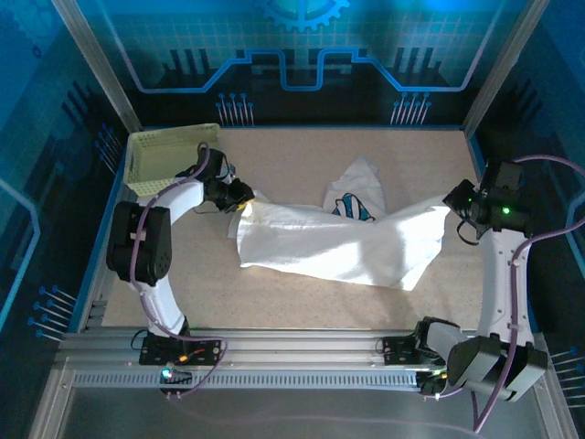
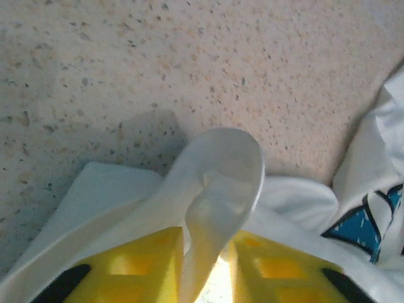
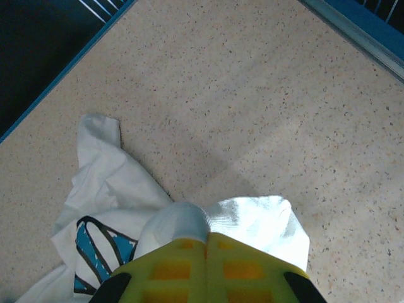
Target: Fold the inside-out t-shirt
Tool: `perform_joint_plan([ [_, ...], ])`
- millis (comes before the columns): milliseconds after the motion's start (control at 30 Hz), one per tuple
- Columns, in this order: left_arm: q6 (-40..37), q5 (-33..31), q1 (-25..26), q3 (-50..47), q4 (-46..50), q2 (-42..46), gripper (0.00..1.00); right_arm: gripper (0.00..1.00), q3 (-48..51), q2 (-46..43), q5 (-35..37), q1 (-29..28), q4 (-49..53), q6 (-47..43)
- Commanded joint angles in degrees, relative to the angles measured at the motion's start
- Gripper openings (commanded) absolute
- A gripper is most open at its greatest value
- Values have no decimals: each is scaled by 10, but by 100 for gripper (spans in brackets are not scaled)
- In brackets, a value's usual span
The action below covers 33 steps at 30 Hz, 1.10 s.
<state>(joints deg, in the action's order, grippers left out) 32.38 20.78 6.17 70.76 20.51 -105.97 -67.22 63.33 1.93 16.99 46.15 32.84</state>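
Observation:
The white t-shirt lies stretched across the middle of the table, with a blue-and-dark graphic on a bunched part at the back. My left gripper is at the shirt's left end. In the left wrist view its yellow fingers stand apart, and a raised fold of the t-shirt runs loosely between them, with a lit gap beside it. My right gripper is at the shirt's right end. In the right wrist view this gripper is shut on a pinch of the t-shirt.
A pale yellow-green lattice basket stands at the back left, just behind the left arm. Blue frame rails border the speckled table on the left, right and back. Bare tabletop lies in front of and behind the shirt.

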Motion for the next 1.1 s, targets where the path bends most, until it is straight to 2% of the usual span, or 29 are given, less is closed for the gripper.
perform_joint_plan([
  [0,-23,-76,5,27,49,8,41,0,-5,5,1,-2,-37,-9],
  [133,-49,-110,14,-13,43,52,52,0,4,6,-4,-4,-42,-14],
  [300,-50,-88,14,-100,-2,116,57,0,7,9,-5,-4,-42,-21],
  [500,-43,-19,14,-154,-49,137,55,0,9,12,4,-3,-41,-29],
  [633,-46,-9,14,-161,-55,123,53,0,11,11,2,-3,-40,-28],
  [900,-45,1,14,-156,-69,101,37,0,12,7,2,-3,-38,-27],
  [1067,-46,5,14,-153,-63,86,33,0,12,4,7,-3,-36,-27],
])
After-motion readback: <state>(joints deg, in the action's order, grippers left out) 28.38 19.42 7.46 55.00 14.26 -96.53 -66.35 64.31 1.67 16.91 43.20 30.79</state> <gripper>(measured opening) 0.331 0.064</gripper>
